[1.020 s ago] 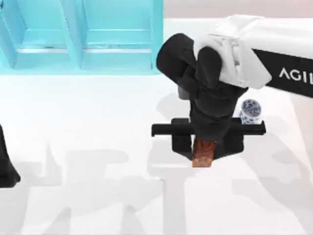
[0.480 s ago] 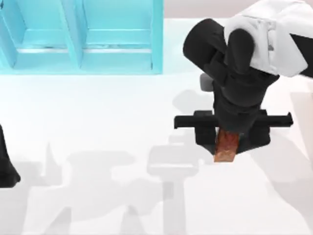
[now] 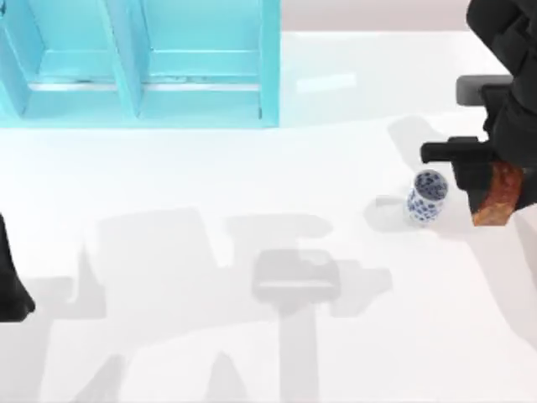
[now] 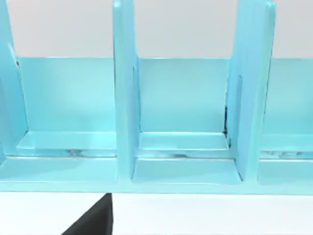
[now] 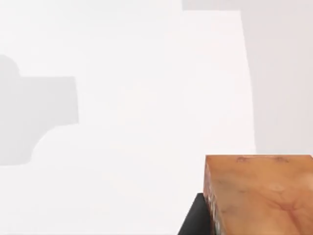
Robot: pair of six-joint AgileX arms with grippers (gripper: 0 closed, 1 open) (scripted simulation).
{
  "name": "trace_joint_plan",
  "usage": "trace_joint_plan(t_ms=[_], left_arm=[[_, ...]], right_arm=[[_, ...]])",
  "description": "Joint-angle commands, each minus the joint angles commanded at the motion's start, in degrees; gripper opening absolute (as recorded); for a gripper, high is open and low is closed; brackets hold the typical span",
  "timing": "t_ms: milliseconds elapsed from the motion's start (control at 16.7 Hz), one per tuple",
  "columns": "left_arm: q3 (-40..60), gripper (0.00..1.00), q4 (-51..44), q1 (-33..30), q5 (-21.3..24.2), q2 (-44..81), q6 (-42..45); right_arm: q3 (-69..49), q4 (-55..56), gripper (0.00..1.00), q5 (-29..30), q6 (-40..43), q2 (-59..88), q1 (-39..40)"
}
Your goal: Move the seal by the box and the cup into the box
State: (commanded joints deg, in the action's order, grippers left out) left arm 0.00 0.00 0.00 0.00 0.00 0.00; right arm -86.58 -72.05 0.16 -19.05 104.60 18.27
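The right arm has moved a long way since one second ago: then it was over the middle of the table, and now the right gripper is at the right edge of the top view, well apart from the box. The cup, which half a second ago was hidden under the arm, is in view again and stands upright in the same spot on the table.

The box is a large turquoise thing with upright dividers at the far left side of the table. Its compartments, as the left wrist view shows them, hold nothing, and the box has not changed.

The left gripper is parked at the left edge of the table as before; I cannot tell how its jaws stand.

The jaws of the right gripper are clamped on the seal, which sticks out below them. In the right wrist view the seal is held above the white table. The cup is just beside the jaws, on their left, near the seal; whether it touches the seal I cannot tell.
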Motion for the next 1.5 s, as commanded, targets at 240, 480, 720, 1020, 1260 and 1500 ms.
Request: trace_joint_plan(t_ms=[240, 480, 720, 1020, 1260, 1500], left_arm=[[0.0, 1.0, 0.0, 0.0, 0.0, 0.0, 0.0], [0.0, 1.0, 0.0, 0.0, 0.0, 0.0, 0.0], [0.0, 1.0, 0.0, 0.0, 0.0, 0.0, 0.0], [0.0, 1.0, 0.0, 0.0, 0.0, 0.0, 0.0], [0.0, 1.0, 0.0, 0.0, 0.0, 0.0, 0.0], [0.0, 1.0, 0.0, 0.0, 0.0, 0.0, 0.0]], right_arm=[[-0.1, -1.1, 0.0, -0.2, 7.4, -1.1, -7.5], [-0.1, -1.0, 0.0, -0.1, 7.6, -0.8, -7.6], [2.3, 1.8, 0.0, -0.1, 7.6, -0.5, -7.6], [6.1, 6.5, 0.0, -0.1, 7.6, 0.2, -7.6], [9.2, 10.2, 0.0, -0.1, 7.6, 0.7, -7.6], [11.7, 13.2, 0.0, -0.2, 7.5, 1.3, -7.6]])
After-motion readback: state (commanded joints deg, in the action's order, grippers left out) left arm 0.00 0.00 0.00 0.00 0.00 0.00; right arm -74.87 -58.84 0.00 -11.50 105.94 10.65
